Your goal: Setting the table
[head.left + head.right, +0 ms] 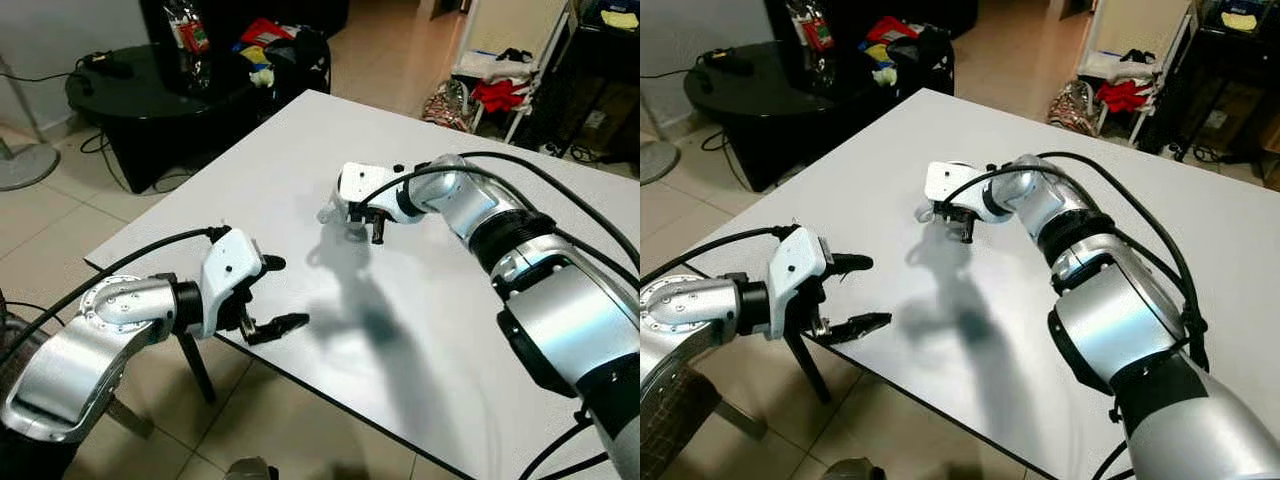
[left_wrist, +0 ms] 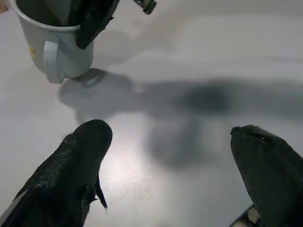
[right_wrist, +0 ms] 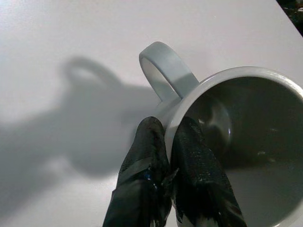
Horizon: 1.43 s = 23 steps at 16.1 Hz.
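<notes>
From the head views, your right end effector [image 1: 372,228] holds a white mug [image 1: 334,212] over the white tabletop [image 1: 300,150]; the left end effector [image 1: 855,295] hovers spread and empty at the near edge. Its wrist view shows the mug's handle [image 2: 51,61]. The right wrist view shows fingers [image 3: 142,161] pinching the rim; it's likely rigid, slick and breakable, so keep that wall grip.

We count one mug [image 3: 222,118], pale grey with one handle [image 3: 166,68], above one white table [image 1: 300,160]. We count two grippers: the right gripper [image 3: 170,156] at the table's twelve o'clock and the left gripper [image 1: 268,295] at eight o'clock. We count one black side table [image 1: 130,95] at ten o'clock.
</notes>
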### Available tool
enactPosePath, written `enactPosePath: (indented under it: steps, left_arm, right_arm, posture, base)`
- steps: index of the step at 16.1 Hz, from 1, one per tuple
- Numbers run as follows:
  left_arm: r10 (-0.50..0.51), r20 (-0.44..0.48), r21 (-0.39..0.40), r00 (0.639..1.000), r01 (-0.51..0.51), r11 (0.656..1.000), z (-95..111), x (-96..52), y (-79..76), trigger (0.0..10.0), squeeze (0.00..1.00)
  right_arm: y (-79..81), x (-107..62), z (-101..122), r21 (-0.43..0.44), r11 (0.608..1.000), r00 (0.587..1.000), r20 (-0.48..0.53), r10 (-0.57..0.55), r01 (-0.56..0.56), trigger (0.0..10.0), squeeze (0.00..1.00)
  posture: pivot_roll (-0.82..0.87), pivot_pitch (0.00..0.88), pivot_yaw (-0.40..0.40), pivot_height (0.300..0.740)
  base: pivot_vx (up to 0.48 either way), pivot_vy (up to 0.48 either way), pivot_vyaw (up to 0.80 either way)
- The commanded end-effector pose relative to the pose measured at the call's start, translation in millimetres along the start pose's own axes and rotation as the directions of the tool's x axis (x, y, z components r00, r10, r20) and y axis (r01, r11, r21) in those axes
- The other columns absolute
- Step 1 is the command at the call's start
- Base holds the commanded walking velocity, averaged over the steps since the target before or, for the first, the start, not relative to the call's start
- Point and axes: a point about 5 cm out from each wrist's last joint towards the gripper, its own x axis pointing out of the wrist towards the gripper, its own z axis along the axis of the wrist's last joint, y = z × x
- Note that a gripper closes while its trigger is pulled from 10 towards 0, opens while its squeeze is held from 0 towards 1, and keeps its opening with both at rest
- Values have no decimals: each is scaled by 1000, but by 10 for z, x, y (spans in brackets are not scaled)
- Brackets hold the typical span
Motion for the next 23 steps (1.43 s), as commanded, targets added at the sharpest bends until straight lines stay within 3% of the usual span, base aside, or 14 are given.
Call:
enactPosePath:
  steps: [1, 6, 8, 10, 11, 12, 15, 20, 21, 22, 23]
  left_arm:
    - [-8, 0, 2, 1000, 8, 1000, 20, -30, -20, 10000, 0]
    - [-10, -5, 3, 1000, 10, 1000, 28, -36, -24, 10000, 0]
    - [-13, -8, 5, 1000, 13, 1000, 33, -35, -27, 10000, 0]
    - [-14, -10, 8, 1000, 14, 1000, 36, -39, -22, 10000, 0]
    - [-15, -11, 9, 1000, 15, 1000, 35, -36, -25, 10000, 0]
    - [-15, -11, 10, 1000, 16, 1000, 35, -35, -29, 10000, 0]
    - [-17, -11, 12, 1000, 17, 1000, 38, -30, -31, 10000, 0]
    - [-14, -9, 18, 1000, 14, 1000, 45, -19, -21, 10000, 0]
    - [-13, -9, 18, 1000, 13, 1000, 46, -21, -22, 10000, 0]
    - [-13, -9, 18, 1000, 13, 1000, 48, -20, -19, 10000, 0]
    - [-12, -9, 18, 1000, 12, 1000, 48, -21, -17, 10000, 0]
  right_arm:
    - [-83, -47, 50, -9, 999, 999, 10, -42, 42, 10000, 0]
    - [-50, -15, 27, 19, 999, 999, 17, -49, 48, 10000, 0]
    - [-18, 13, 17, 34, 998, 999, 24, -45, 45, 10000, 149]
    - [5, 29, 2, 40, 998, 999, 24, -40, 40, 10000, 157]
    - [28, 42, -12, 48, 998, 999, 25, -30, 29, 10000, 282]
    - [48, 54, -26, 52, 998, 999, 23, -22, 21, 10000, 318]
    - [96, 75, -73, 60, 998, 1000, 10, -2, 1, 10000, 392]
    - [119, 91, -87, 66, 998, 1000, 9, 3, -3, 10000, 412]
    - [117, 91, -81, 66, 998, 1000, 11, 2, -3, 10000, 494]
    - [110, 89, -73, 68, 998, 1000, 13, -1, 0, 10000, 898]
    - [106, 88, -67, 69, 998, 1000, 15, -1, 0, 10000, 1000]
  posture:
    - [197, 0, -19, 740]
    - [199, 0, -17, 740]
    - [199, 0, -15, 740]
    - [199, 0, -13, 740]
    - [200, 0, -14, 740]
    - [199, 0, -14, 740]
    - [199, 0, -14, 740]
    - [195, 0, -13, 740]
    - [195, 0, -13, 740]
    - [197, 0, -14, 740]
    - [200, 0, -18, 740]
  base:
    - [0, 0, 0]
    - [0, 0, 0]
    - [0, 0, 0]
    - [0, 0, 0]
    - [0, 0, 0]
    - [0, 0, 0]
    - [0, 0, 0]
    - [0, 0, 0]
    - [0, 0, 0]
    - [0, 0, 0]
    - [0, 0, 0]
